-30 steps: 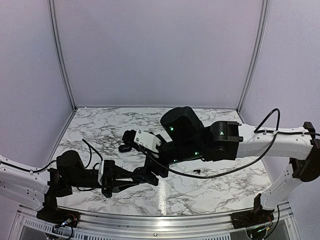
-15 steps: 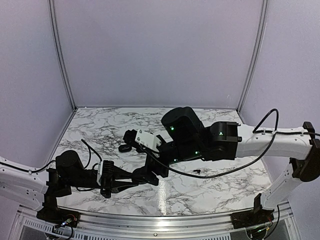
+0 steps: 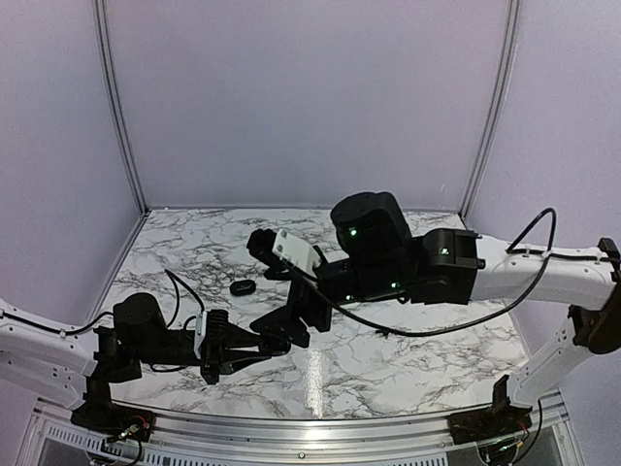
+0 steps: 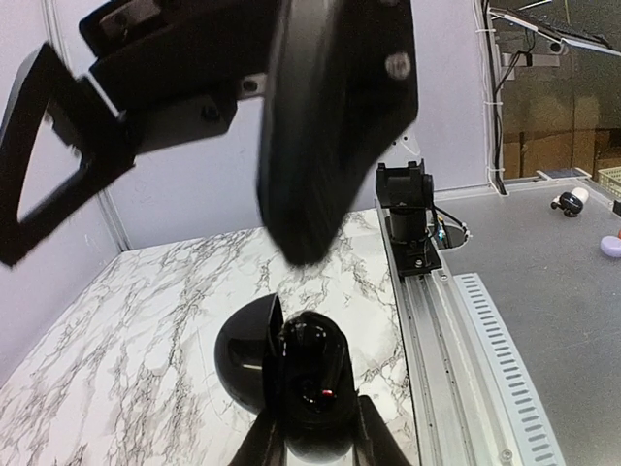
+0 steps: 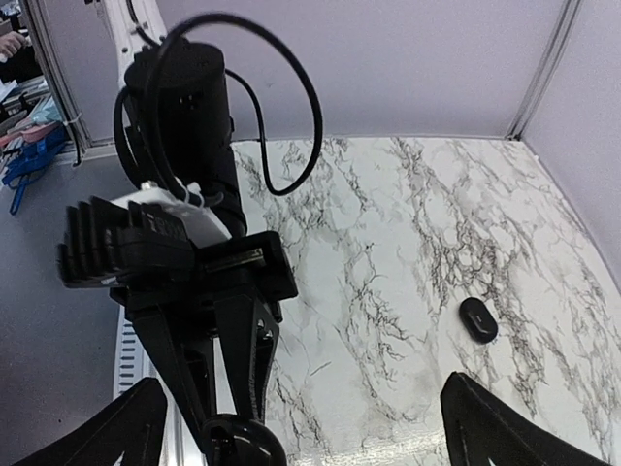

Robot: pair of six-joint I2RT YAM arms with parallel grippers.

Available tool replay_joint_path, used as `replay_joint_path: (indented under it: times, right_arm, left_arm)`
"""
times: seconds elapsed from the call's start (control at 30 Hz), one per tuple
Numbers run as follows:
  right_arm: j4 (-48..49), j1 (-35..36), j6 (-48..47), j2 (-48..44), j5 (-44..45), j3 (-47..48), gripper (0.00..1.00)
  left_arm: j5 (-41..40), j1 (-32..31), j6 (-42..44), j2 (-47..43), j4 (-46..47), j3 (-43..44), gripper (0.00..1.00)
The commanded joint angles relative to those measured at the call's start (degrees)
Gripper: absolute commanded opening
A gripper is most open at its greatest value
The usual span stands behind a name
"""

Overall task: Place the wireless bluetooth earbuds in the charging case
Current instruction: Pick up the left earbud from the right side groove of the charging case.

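Observation:
My left gripper (image 3: 264, 346) is shut on the open charging case (image 3: 280, 340), a glossy black shell held low over the table's near middle. In the left wrist view the case (image 4: 312, 388) sits between my fingers with its lid (image 4: 243, 351) swung open to the left and a tiny red glint inside. I cannot tell whether an earbud is seated in it. My right gripper (image 3: 293, 316) hangs wide open and empty just above and behind the case. Its fingers (image 4: 330, 146) fill the top of the left wrist view. No loose earbud shows clearly.
A small black oval object (image 3: 243, 288) lies on the marble table (image 3: 427, 369) left of my right gripper; it also shows in the right wrist view (image 5: 478, 319). The right arm's cable (image 3: 388, 333) droops over the table. The metal rail (image 3: 320, 422) runs along the near edge.
My right arm has lifted. My left gripper has kept hold of the case and shifted slightly.

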Motion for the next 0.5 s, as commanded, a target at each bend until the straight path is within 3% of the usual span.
replay_joint_path:
  times: [0.0,0.17,0.47]
  right_arm:
    - [4.6,-1.7,4.3,-6.8,1.2,-0.7,0.97]
    - [4.1,-3.7,11.7,-10.5,7.3,-6.1,0.82]
    - [5.5,-5.0,17.6,-11.7,7.2,-11.1,0.56]
  left_arm:
    - [-3.3,0.8,-1.5,-0.6,2.7,0.8,0.0]
    - [-9.6,1.0,-1.7,-1.1,4.1,0.2,0.0]
    - [-16.6,1.6,-2.5,0.1,4.7,0.6,0.0]
